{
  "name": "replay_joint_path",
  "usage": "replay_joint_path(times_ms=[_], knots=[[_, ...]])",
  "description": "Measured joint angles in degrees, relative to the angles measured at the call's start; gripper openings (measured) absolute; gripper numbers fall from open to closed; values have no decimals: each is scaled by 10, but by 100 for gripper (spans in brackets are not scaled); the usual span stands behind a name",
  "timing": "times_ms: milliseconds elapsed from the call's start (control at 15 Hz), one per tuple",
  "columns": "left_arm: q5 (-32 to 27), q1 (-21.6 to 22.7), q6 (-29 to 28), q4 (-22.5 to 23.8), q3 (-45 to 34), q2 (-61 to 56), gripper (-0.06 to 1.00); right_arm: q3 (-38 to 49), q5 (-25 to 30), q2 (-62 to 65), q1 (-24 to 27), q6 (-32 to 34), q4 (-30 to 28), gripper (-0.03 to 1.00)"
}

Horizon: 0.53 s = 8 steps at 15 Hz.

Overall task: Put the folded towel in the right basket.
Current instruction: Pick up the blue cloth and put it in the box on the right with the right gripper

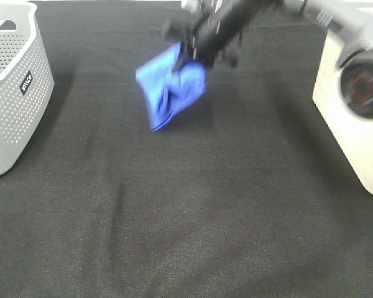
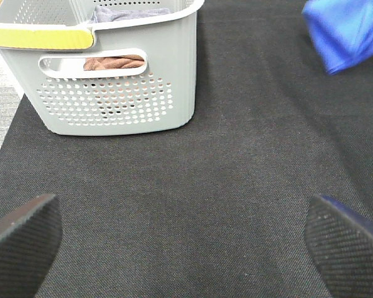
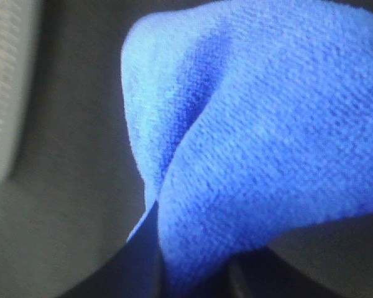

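Exterior high view gives me the whole layout: a black woven cloth (image 1: 186, 217) covers the table, a grey perforated plastic basket (image 1: 12, 93) stands at the left edge, and a cream plastic basket (image 1: 354, 130), my target, stands at the right edge. The right arm (image 1: 336, 18) stretches in from the far right toward the far middle, its dark links blurred.

From it hangs the blue terry towel (image 1: 171, 87), clear of the cloth, left of centre and well apart from the cream plastic basket. The right gripper (image 1: 196, 53) is clamped on the towel's upper right corner; the rest droops down and leftward in loose folds. In the right wrist view the towel (image 3: 261, 136) fills most of the frame, and I can see the jaw tips at the bottom.

I judge the blue terry towel light, soft and limp, with a grippy nap, so it should not slip out. It will swing and may unfold in transit. A pinch through all the layers at the folded edge would hold it together best; the corner hold I have lets it sag.

The left gripper (image 2: 186, 242) hovers well above the cloth, spread wide and holding nothing, its textured pads (image 2: 22, 239) far apart. It faces the grey perforated plastic basket (image 2: 118, 93), which has brown fabric (image 2: 115, 62) inside.
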State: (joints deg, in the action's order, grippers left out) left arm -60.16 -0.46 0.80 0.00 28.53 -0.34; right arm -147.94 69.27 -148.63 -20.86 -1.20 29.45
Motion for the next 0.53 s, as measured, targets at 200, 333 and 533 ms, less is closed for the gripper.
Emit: replay_joint_path(times_ms=[200,333,533], knots=[[0,0,0,0,0,0,99,54,1,139,0,5,-94,19],[0,0,0,0,0,0,99,163,2,263,0,4,-211,19],[0,0,0,0,0,0,99,280,3,387,17,12,-310,19]])
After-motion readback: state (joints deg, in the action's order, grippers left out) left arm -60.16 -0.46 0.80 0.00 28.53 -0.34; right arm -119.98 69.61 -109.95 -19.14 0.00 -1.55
